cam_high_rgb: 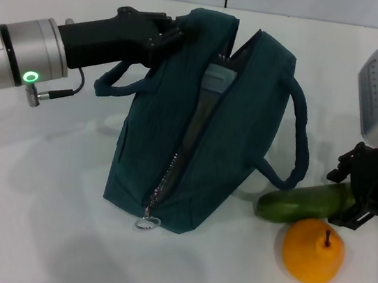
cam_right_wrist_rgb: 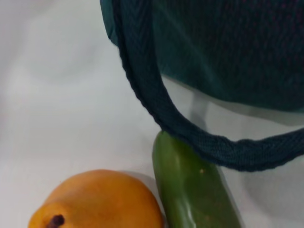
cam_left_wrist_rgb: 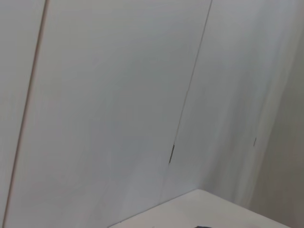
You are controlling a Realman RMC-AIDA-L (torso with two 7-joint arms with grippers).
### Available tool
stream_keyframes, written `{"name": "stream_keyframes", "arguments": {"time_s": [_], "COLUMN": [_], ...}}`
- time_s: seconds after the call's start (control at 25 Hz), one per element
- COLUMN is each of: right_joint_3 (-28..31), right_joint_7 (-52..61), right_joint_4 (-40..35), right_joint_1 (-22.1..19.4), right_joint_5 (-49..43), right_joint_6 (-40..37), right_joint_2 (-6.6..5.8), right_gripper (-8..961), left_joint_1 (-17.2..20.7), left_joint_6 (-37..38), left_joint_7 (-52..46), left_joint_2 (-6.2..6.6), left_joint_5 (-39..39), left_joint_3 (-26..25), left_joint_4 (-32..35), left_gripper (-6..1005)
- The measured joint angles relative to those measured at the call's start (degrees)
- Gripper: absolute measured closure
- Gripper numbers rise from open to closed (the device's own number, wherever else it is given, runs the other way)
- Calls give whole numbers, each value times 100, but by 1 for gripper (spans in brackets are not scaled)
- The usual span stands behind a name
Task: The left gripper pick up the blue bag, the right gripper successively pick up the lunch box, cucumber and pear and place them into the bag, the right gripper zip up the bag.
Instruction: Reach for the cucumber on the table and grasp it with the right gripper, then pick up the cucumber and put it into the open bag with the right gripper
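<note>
The blue bag (cam_high_rgb: 174,146) stands in the middle of the white table in the head view, its zip open along the top. My left gripper (cam_high_rgb: 174,35) is shut on the bag's upper edge and holds it up. The grey-blue lunch box (cam_high_rgb: 215,82) shows inside the opening. The green cucumber (cam_high_rgb: 300,203) lies to the right of the bag, partly under a bag handle (cam_high_rgb: 300,139). The orange pear (cam_high_rgb: 312,252) sits just in front of the cucumber. My right gripper (cam_high_rgb: 351,198) straddles the cucumber's right end, fingers apart. The right wrist view shows the cucumber (cam_right_wrist_rgb: 194,190), the pear (cam_right_wrist_rgb: 99,202) and the bag (cam_right_wrist_rgb: 228,47).
The zip pull ring (cam_high_rgb: 148,222) hangs at the bag's near lower end. The second handle (cam_high_rgb: 116,83) loops out under my left arm. The left wrist view shows only a pale wall (cam_left_wrist_rgb: 118,95) and a table corner (cam_left_wrist_rgb: 199,209).
</note>
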Motion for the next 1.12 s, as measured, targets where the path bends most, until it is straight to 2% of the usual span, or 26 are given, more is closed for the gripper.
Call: {"name": "stream_keyframes", "arguments": {"time_s": [0.44, 0.64, 0.76, 0.88, 1.0, 1.12], "right_joint_3": [-170, -133, -84, 233, 844, 1431], "right_joint_7": [102, 104, 104, 78, 19, 24], "right_joint_4": [36, 36, -97, -539, -909, -982], "right_joint_1": [10, 9, -87, -418, -770, -903], "right_joint_5": [-33, -20, -1, 52, 153, 172], "right_joint_6": [139, 151, 149, 133, 105, 176], "right_joint_2": [20, 22, 7, -3, -17, -12], "right_gripper": [187, 227, 312, 398, 397, 396], "left_joint_1": [25, 21, 37, 62, 73, 94], "left_joint_6": [-14, -26, -26, -26, -26, -23], "left_joint_7": [90, 90, 90, 89, 89, 88], "left_joint_2": [0, 0, 0, -1, 0, 0], "left_joint_5": [1, -1, -3, -4, -4, -4], "left_joint_3": [0, 0, 0, -7, -11, -57], "left_joint_4": [-9, -15, -16, -16, -17, -16], "left_gripper": [873, 873, 873, 873, 873, 873]}}
